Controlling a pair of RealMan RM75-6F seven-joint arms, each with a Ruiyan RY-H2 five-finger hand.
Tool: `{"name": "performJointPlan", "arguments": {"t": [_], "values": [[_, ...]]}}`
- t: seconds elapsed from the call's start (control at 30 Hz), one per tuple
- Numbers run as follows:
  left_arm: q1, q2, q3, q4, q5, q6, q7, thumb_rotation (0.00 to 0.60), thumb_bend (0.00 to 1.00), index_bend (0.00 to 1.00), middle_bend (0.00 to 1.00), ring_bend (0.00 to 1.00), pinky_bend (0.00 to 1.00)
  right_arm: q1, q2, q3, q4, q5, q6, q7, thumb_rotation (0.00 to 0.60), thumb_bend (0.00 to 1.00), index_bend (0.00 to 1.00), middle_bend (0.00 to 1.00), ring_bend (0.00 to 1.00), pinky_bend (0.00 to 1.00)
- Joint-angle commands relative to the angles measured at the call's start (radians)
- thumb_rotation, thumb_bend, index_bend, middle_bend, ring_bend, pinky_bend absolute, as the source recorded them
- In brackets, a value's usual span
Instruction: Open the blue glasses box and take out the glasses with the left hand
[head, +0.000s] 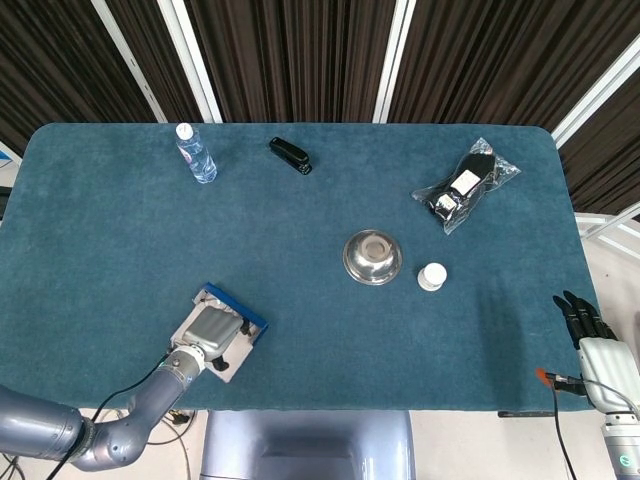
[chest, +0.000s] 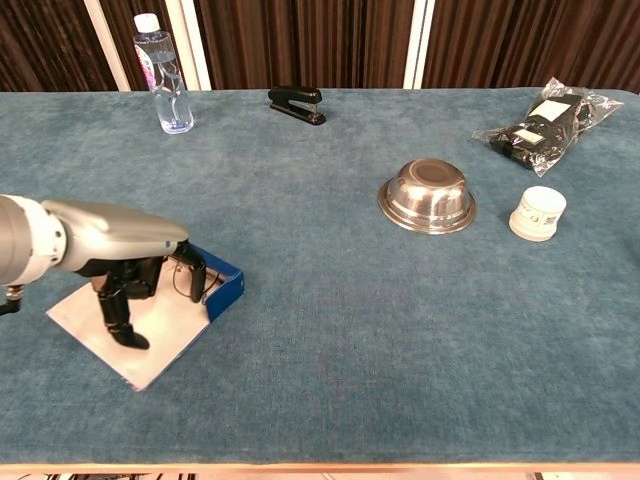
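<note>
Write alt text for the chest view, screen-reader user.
The robot's grey left hand reaches into the open blue glasses box at the near left of a teal cloth table, fingers down by the thin-framed glasses inside. Farther back stand a clear plastic water bottle, black stapler, upturned steel bowl, small white jar and bagged black item.

The left hand (head: 210, 330) covers most of the open glasses box (chest: 222, 282) in the head view, near the table's (head: 300, 230) front left edge. In the chest view its dark fingers (chest: 118, 305) reach down over the box's pale inside. A thin wire loop by the fingers may be the glasses (chest: 183, 278), but it is too fine to tell whether they are pinched. In the head view the right hand (head: 585, 320) shows past the table's right edge, and its arm is cut off by the picture's bottom edge. The label on the bag (head: 466, 184) is too small to read.
</note>
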Motion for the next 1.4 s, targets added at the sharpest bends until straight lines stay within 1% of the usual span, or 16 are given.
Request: {"name": "performJointPlan", "arguments": {"t": [0.03,0.5,0.83,1.03,1.17,1.2,1.3,1.4], "values": [[-0.01,-0.013,-0.009,0.014,-0.014,0.008,0.001,0.6,0.18,0.22,0.99,0.91,0.9,0.0,0.0,0.0,0.0,0.0,0.0,0.001,0.6,0.11,0.0,0.0,0.0,0.21],[-0.026,-0.056,-0.037,0.088,-0.053,0.026,-0.01,0.6,0.18,0.22,0.99,0.91,0.9,0.0,0.0,0.0,0.0,0.001,-0.001,0.0,0.6,0.11,0.0,0.0,0.0,0.21],[-0.034,-0.068,-0.059,0.114,-0.072,0.032,-0.015,0.6,0.18,0.22,0.99,0.91,0.9,0.0,0.0,-0.001,0.0,0.0,-0.002,0.0,0.6,0.11,0.0,0.0,0.0,0.21],[-0.033,-0.069,-0.061,0.119,-0.079,0.03,-0.016,0.6,0.18,0.22,0.99,0.91,0.9,0.0,0.0,-0.001,0.0,0.0,-0.002,0.001,0.6,0.11,0.0,0.0,0.0,0.21],[-0.024,-0.048,-0.056,0.09,-0.067,0.025,-0.029,0.6,0.18,0.22,0.99,0.91,0.9,0.0,0.0,-0.001,0.0,0.0,-0.001,0.0,0.6,0.11,0.0,0.0,0.0,0.21],[-0.01,-0.019,-0.054,0.051,-0.044,0.032,-0.049,0.6,0.18,0.22,0.99,0.91,0.9,0.0,0.001,0.0,-0.001,0.001,-0.001,0.002,0.6,0.11,0.0,0.0,0.0,0.21],[0.018,0.04,-0.048,-0.011,0.015,0.042,-0.087,0.6,0.18,0.22,0.98,0.91,0.9,0.001,0.001,-0.001,-0.001,0.001,-0.003,0.003,0.6,0.11,0.0,0.0,0.0,0.21],[0.04,0.087,-0.05,-0.046,0.059,0.052,-0.122,0.6,0.18,0.22,0.98,0.91,0.9,0.001,0.001,-0.001,-0.001,0.0,-0.003,0.002,0.6,0.11,0.0,0.0,0.0,0.21]]}}
